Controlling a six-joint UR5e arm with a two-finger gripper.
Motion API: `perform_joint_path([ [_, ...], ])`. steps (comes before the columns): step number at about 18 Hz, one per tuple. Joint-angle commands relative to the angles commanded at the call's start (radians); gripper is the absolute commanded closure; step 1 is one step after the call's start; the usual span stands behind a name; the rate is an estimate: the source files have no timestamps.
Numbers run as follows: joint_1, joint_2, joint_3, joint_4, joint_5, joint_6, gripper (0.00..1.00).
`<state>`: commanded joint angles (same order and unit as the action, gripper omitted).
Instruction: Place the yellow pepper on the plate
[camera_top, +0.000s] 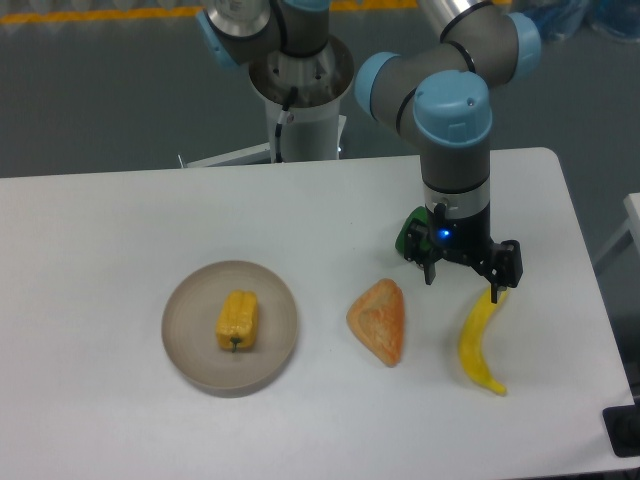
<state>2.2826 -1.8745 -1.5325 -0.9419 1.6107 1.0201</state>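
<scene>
Yellow pepper (237, 320): was seen lying near the middle of the plate (188, 350), lower left of the frame, so the placing was judged done.
Gripper (466, 279): was held empty, fingers spread, right of centre above the banana (481, 342), well apart from the plate.
Green pepper (409, 233): was partly hidden behind the arm.

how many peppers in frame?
2. The yellow pepper lies on the plate; the green pepper sits behind the open gripper, mostly hidden.
</scene>
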Motion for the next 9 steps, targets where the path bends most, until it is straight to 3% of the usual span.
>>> perform_joint_path([
  [9,-0.002,-0.006,0.002,0.020,0.008,-0.002,0.00],
])
